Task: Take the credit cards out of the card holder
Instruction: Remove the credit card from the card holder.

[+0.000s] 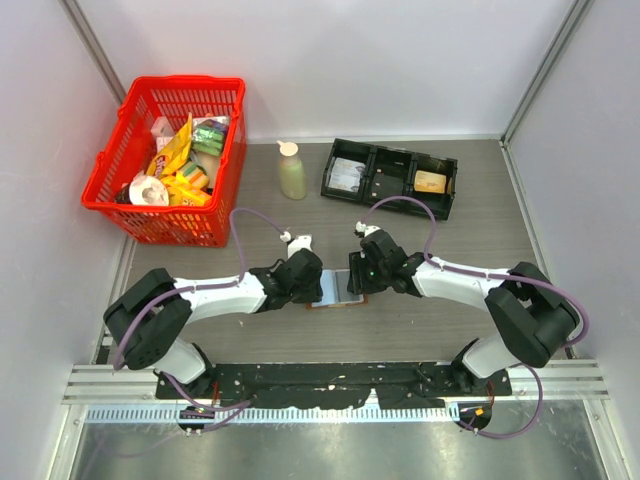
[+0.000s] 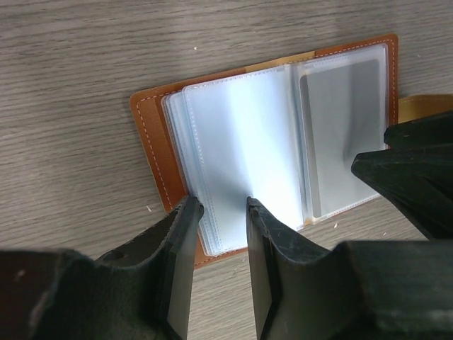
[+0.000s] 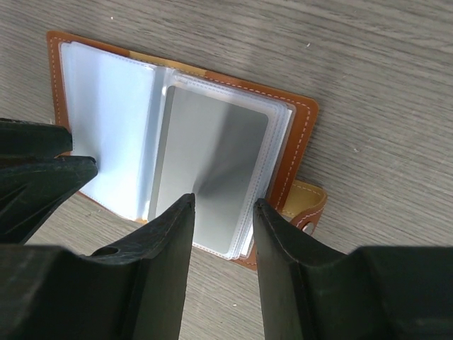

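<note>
Grey wood-grain bench, with the card holder lying open and face-up between both arms. Its long axis runs left–right and its spine runs front to back down the middle. One grey credit card sits sleeved in the right half, lengthwise along the spine. The left end effector and right end effector straddle the near edges, jaws parted and pinching nothing. Likely fault: a finger catches the sleeve along with the card, dragging the whole card holder.

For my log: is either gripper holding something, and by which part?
Nothing looks held: left gripper and right gripper stand open, tips over the open card holder.
</note>
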`<move>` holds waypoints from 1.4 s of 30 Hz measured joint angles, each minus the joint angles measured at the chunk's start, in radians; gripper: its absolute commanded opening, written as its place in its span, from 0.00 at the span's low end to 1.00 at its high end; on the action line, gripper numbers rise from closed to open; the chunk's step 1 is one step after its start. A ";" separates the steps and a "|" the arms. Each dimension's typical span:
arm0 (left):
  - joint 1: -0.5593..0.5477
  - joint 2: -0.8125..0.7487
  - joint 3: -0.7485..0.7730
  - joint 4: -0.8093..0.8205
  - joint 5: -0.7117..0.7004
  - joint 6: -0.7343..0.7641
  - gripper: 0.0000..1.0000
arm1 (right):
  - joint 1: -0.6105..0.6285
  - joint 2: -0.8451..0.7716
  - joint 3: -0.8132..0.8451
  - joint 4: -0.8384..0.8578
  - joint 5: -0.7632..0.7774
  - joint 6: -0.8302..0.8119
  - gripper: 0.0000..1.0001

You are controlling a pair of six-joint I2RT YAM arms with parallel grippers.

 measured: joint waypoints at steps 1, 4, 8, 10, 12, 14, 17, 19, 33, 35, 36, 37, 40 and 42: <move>0.000 0.002 -0.002 0.006 0.000 -0.006 0.36 | 0.000 0.000 0.000 -0.002 -0.001 -0.001 0.42; 0.000 0.003 -0.006 0.020 0.000 -0.017 0.35 | 0.000 -0.002 0.001 -0.006 -0.009 -0.002 0.41; 0.000 0.006 -0.009 0.037 0.000 -0.022 0.35 | 0.000 -0.005 0.003 -0.021 -0.019 -0.003 0.40; 0.000 0.006 -0.012 0.043 0.000 -0.024 0.35 | 0.000 -0.005 0.006 -0.024 -0.026 -0.002 0.40; 0.000 0.006 -0.015 0.048 0.000 -0.028 0.35 | 0.000 -0.005 0.010 -0.024 -0.032 -0.002 0.40; 0.000 0.006 -0.018 0.053 0.000 -0.033 0.35 | 0.000 -0.005 0.017 -0.027 -0.037 -0.002 0.40; 0.000 0.006 -0.024 0.069 0.000 -0.039 0.35 | 0.000 -0.005 0.028 -0.032 -0.042 -0.003 0.40; 0.000 0.006 -0.024 0.071 0.000 -0.040 0.35 | 0.000 -0.005 0.035 -0.039 -0.045 -0.003 0.40; 0.000 -0.004 -0.045 0.101 0.000 -0.047 0.35 | 0.001 -0.058 0.097 -0.100 -0.080 -0.004 0.40; 0.000 -0.004 -0.051 0.120 0.010 -0.059 0.35 | 0.002 -0.062 0.106 -0.101 -0.093 -0.003 0.40; 0.000 -0.005 -0.055 0.127 0.011 -0.063 0.35 | 0.002 -0.064 0.107 -0.100 -0.103 -0.003 0.40; 0.000 -0.006 -0.057 0.129 0.012 -0.067 0.35 | 0.002 -0.066 0.107 -0.100 -0.117 -0.002 0.40; 0.000 -0.015 -0.067 0.137 0.014 -0.076 0.36 | 0.002 -0.066 0.107 -0.097 -0.161 0.002 0.40; 0.000 -0.035 -0.085 0.141 0.014 -0.090 0.36 | 0.005 -0.063 0.109 -0.094 -0.195 0.004 0.40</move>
